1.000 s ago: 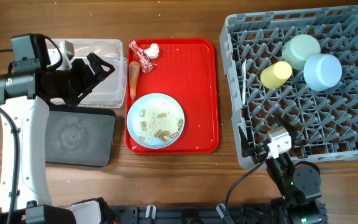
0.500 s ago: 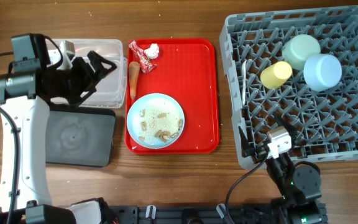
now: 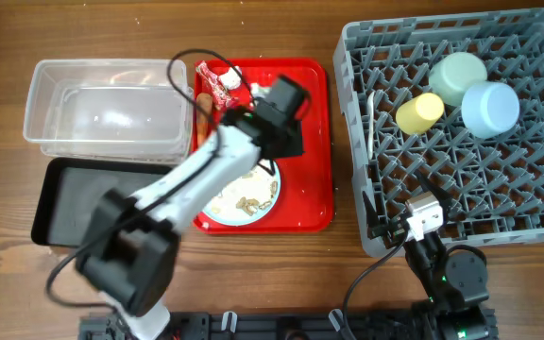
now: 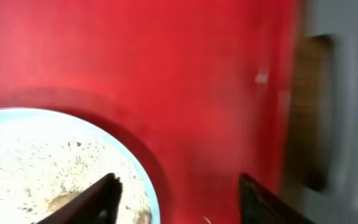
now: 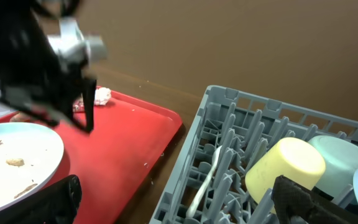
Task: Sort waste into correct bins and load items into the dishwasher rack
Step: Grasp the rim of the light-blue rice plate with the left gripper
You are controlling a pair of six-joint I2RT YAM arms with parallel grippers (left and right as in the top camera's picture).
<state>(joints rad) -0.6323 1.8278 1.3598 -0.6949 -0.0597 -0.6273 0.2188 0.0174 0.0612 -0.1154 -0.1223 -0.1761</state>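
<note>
- The left tool hangs over the red tray, fingers spread wide and holding nothing, probably poised to pick up waste.
- The pale blue plate, strewn with beige crumbs, lies just on the tool's near side, its rim passing beside one finger.
- The wrapper and carrot piece sit at the tray's far-left corner, close to the clear tub.
- The right tool waits wide and empty by the near-left corner of the rack, which already holds the cup and two bowls.
</note>
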